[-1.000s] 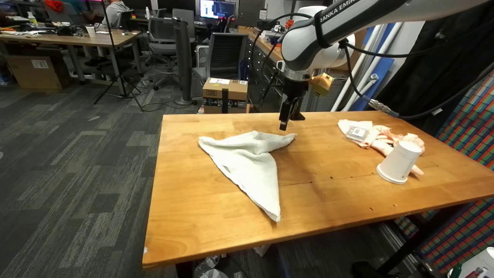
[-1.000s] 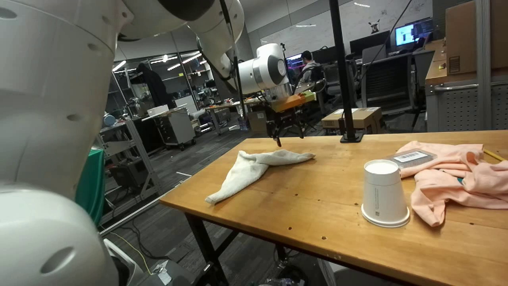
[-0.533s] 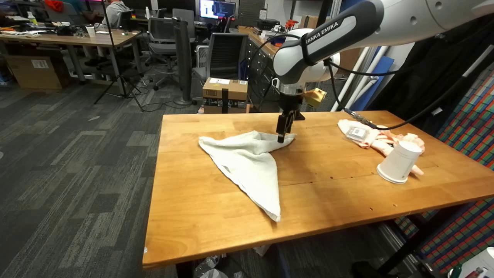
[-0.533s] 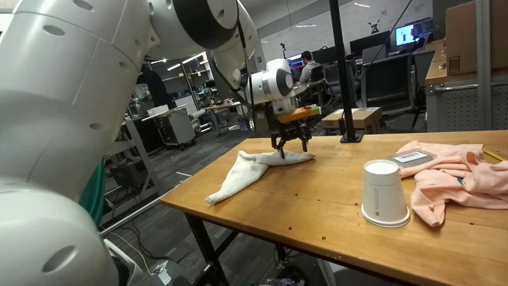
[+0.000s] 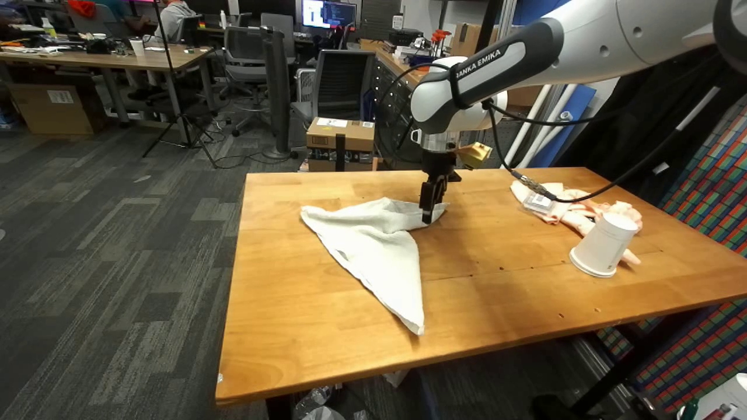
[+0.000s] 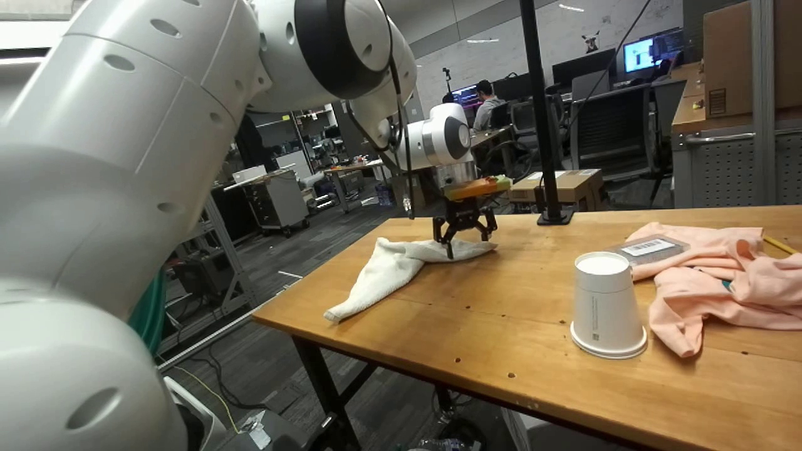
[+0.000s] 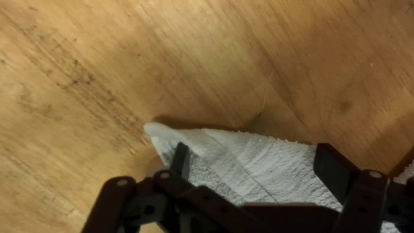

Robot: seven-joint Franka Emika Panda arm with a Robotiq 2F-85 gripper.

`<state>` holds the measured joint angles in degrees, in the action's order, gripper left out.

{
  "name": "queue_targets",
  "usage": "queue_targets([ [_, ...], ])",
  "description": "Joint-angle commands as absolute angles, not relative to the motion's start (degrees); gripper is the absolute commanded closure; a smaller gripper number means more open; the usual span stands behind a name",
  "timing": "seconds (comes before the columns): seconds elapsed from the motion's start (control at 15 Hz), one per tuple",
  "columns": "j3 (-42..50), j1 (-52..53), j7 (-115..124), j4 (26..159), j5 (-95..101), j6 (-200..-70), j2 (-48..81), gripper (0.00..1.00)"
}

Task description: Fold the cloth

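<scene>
The white cloth (image 5: 382, 256) lies partly folded on the wooden table, with one long point toward the front edge and a bunched arm toward the right in an exterior view. It also shows in an exterior view (image 6: 385, 272). My gripper (image 5: 429, 217) is low over the narrow right-hand point of the cloth. In an exterior view the fingers of the gripper (image 6: 468, 245) are spread apart. In the wrist view the cloth (image 7: 252, 161) lies between and under the open fingers of the gripper (image 7: 252, 150). Whether the fingertips touch the cloth is not clear.
An upside-down white paper cup (image 5: 604, 245) stands at the right of the table (image 5: 327, 350). Behind it lie a pink cloth (image 6: 739, 288) and a small clear box with a label (image 6: 648, 247). A black pole (image 6: 544, 125) rises at the table's edge.
My gripper has come down from above the table to the cloth's right-hand point, moving slightly toward the front edge lately. The cloth has not moved.
</scene>
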<state>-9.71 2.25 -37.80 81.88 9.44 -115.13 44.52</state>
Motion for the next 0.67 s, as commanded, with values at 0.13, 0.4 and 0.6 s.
queue_targets([
  [0.13, -9.2, 2.5, -38.7, 79.4, 9.1, -112.0, 45.1, 0.42],
  [0.4, -8.8, 2.6, -38.2, 81.5, 9.8, -113.2, 43.3, 0.73],
  [0.6, -8.6, 2.8, -37.6, 83.2, 10.3, -114.0, 41.5, 0.95],
])
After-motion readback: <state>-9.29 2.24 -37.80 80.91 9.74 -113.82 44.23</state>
